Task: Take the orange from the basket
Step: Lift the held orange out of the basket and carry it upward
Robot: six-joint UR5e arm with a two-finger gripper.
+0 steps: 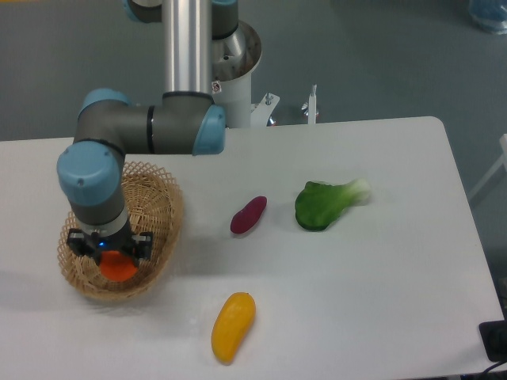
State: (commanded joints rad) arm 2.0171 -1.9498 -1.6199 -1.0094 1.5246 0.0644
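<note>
Seen from a fixed camera above a white table (356, 269): grey-and-blue robot arm (119, 127) bent down over an oval, light-tan woven wicker basket (162, 214) at the table's left side. Black two-finger gripper (111, 252) lowered inside the basket, directly over a small, round, bright orange fruit (119, 267). Only the lower part of the orange visible beneath the gripper body, in the basket's bowl toward its near side. Fingertips hidden behind the wrist and the fruit, so impossible to tell whether spread around the orange or already pinching it.

Out on the bare tabletop, well apart from the basket: an elongated yellow-orange mango-like fruit (233, 326) lying tilted near the front edge; a small, dark purple-red oblong vegetable (249, 214) near the table's centre; just to its right, a leafy green bok-choy-like vegetable (325, 204) with a pale stem end pointing toward the right. Silver column of the arm's base (190, 47) standing behind the table's far edge, against a grey floor.
</note>
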